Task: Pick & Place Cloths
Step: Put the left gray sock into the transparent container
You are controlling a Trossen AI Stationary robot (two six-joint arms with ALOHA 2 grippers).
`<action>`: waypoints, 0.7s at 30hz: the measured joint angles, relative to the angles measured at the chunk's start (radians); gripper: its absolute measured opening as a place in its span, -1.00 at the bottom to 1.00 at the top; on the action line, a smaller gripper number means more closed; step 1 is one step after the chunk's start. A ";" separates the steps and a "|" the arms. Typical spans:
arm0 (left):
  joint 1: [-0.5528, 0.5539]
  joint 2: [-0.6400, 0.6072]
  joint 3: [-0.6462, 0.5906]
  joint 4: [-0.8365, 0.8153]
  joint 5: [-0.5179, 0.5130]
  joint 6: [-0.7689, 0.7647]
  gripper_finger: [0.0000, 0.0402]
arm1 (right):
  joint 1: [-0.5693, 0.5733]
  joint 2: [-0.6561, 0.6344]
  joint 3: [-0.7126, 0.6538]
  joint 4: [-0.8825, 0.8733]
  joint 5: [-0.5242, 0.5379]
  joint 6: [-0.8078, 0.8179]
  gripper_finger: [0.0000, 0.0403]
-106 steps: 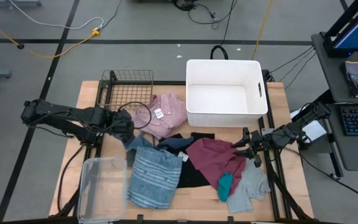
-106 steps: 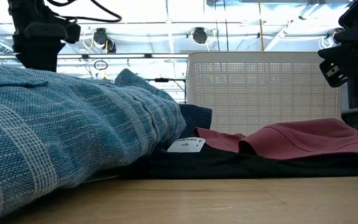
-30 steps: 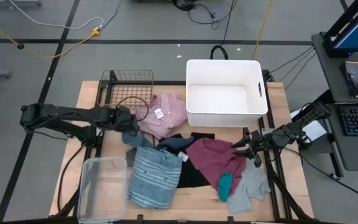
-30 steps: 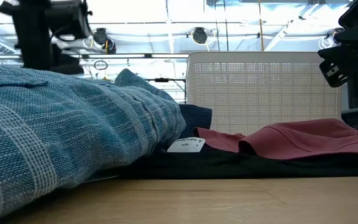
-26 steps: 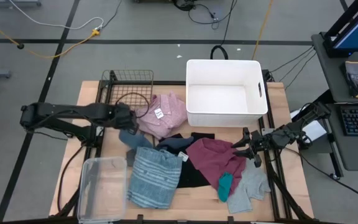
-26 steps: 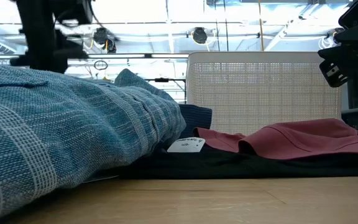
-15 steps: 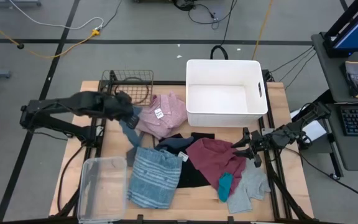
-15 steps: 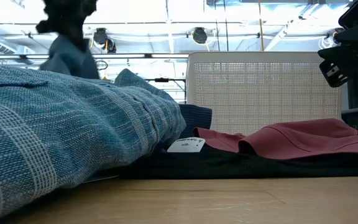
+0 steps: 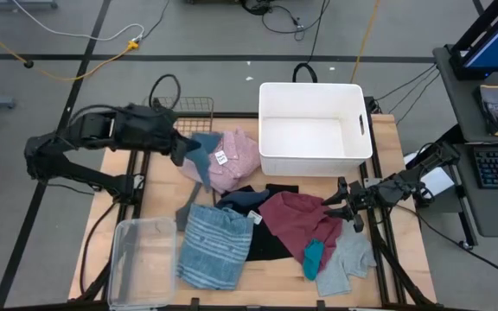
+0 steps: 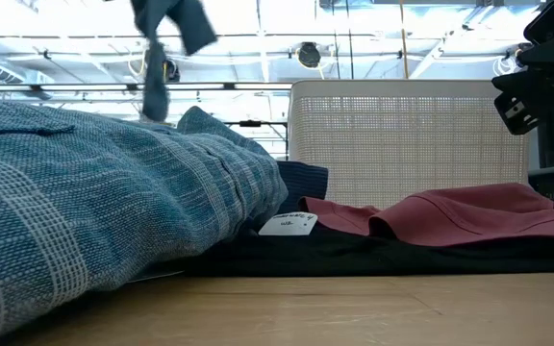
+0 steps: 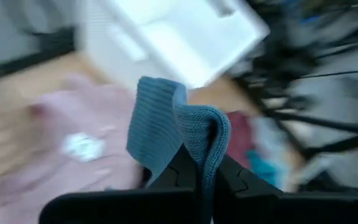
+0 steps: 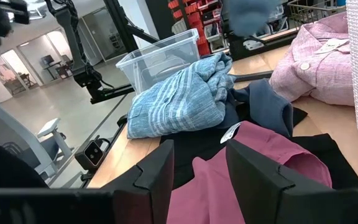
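Two arms at the desk (image 9: 379, 259). Left gripper (image 9: 178, 147) is raised beside the white bin (image 9: 314, 130), on its wire-basket (image 9: 199, 105) side, clamped on a grey-blue cloth (image 9: 199, 155) that hangs down past the pink shirt (image 9: 236, 160). Rest of the pile lies near the bin: blue striped cloth (image 9: 210, 246), maroon cloth (image 9: 296, 220), black cloth (image 9: 266, 246), teal piece (image 9: 313, 256), grey cloth (image 9: 346, 263). Right gripper (image 9: 340, 206) waits w/ fingers apart, empty, by the maroon cloth.

The blue cloth (image 11: 179, 134) is ribbed knit; the striped cloth (image 10: 85, 202) a coarse weave. Matt white plastic bin (image 9: 315, 130) at 12 o'clock, clear plastic tub (image 9: 138, 263), pale wood table (image 9: 258, 281).
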 joint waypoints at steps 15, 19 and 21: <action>-0.113 0.020 0.000 0.316 0.277 -0.111 -0.98 | 0.000 0.000 0.000 0.000 0.000 -0.003 -0.31; -0.148 0.026 0.000 0.328 0.233 -0.137 -0.99 | 0.000 0.000 0.000 0.000 0.000 -0.003 -0.31; -0.166 0.029 0.000 0.322 0.216 -0.179 -0.99 | 0.000 0.000 0.000 0.000 0.000 -0.003 -0.31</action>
